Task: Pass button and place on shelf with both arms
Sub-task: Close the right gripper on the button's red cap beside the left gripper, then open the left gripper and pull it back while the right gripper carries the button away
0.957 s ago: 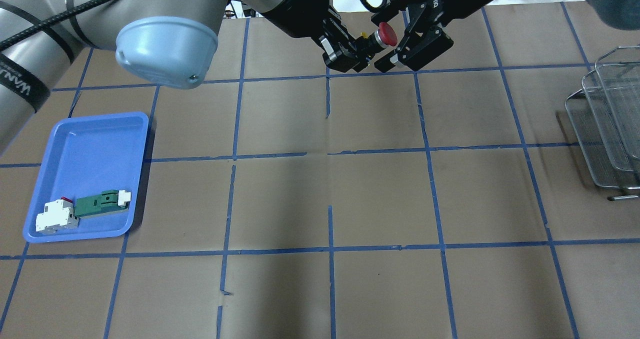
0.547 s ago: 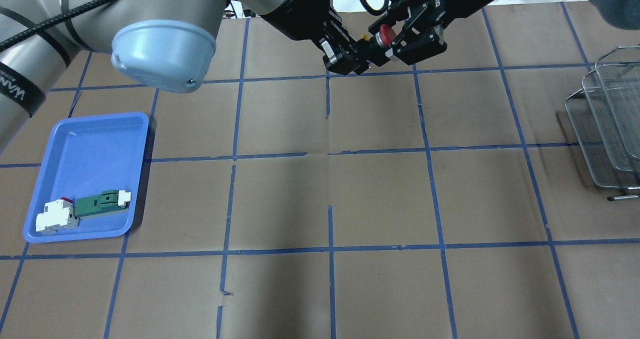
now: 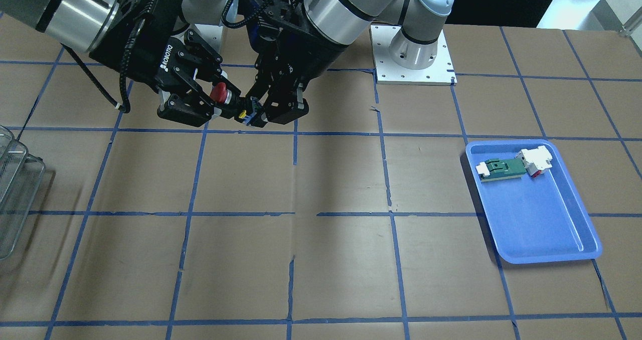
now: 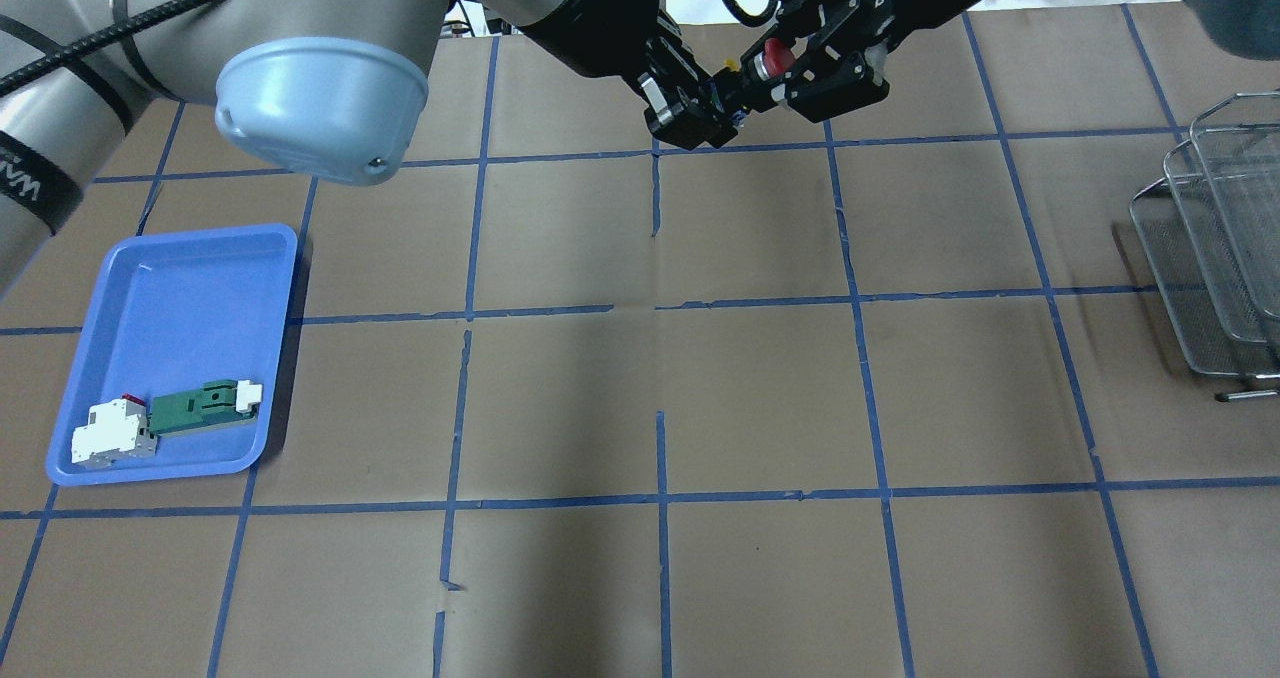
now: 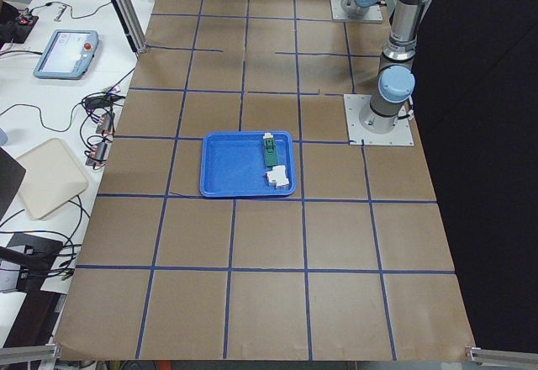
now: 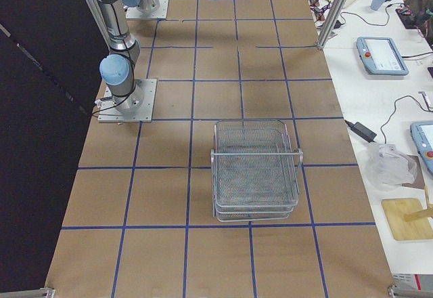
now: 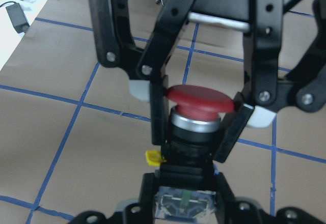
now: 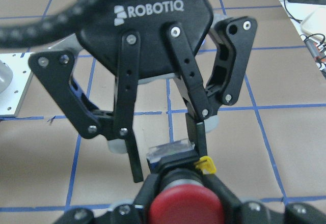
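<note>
Hand-over in mid-air, both grippers on the button, so a drop is the worry.
The button hangs over the far side of the table, well apart from the shelf. The left gripper is narrow, pinching the rear block. The right gripper is narrow too, either side of the silver neck under the red cap, prob. touching. If left lets go w/ right's hold weak on that round neck, the button could swivel or fall. The two grippers sit v. close and could clash on pull-away.

Desk covered in brown paper, gridded with blue tape. White side bench bearing teach pendants and cables. Black curtain alongside.
</note>
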